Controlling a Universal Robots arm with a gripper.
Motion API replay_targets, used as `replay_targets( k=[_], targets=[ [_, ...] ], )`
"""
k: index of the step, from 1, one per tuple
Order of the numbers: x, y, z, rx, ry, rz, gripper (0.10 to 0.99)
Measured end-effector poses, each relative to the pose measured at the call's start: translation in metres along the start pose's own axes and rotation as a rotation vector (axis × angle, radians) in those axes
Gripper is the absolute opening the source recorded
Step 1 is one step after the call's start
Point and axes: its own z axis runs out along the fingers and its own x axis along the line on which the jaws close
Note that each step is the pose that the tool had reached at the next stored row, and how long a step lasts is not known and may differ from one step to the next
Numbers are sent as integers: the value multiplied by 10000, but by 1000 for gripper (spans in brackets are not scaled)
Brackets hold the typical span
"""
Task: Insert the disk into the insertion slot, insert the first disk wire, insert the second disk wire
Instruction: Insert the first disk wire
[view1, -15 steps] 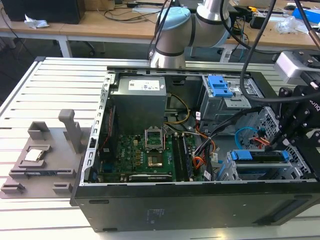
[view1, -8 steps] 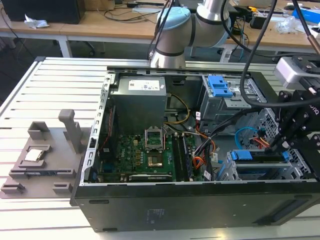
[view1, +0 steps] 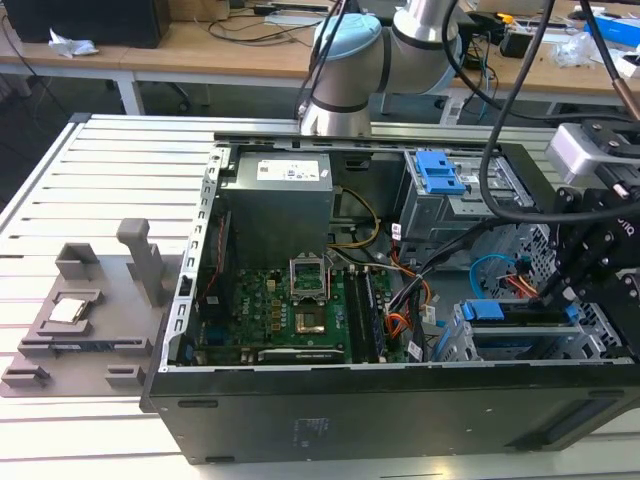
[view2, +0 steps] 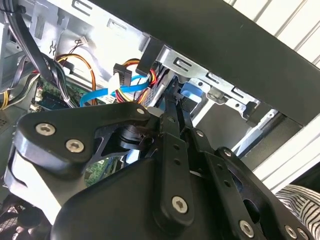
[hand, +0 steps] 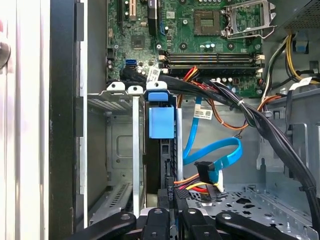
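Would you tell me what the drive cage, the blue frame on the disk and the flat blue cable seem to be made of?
The drive cage looks like bare sheet metal: silver-grey, with punched holes and folded tabs. The blue frame seems moulded plastic: even bright colour, soft gloss. The flat blue cable appears plastic-jacketed, since it bends in a smooth loop.

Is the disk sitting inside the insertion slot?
Yes, in the first wrist view the disk stands edge-on between the sheet-metal walls of the insertion slot, with its blue carrier showing.
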Motion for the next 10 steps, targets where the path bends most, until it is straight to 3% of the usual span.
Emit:
replay_targets(
  k=[9, 10],
  targets=[
    [0, -9, 49, -2, -5, 2, 173],
    [0, -9, 38, -2, -1, 2, 235]
  ],
)
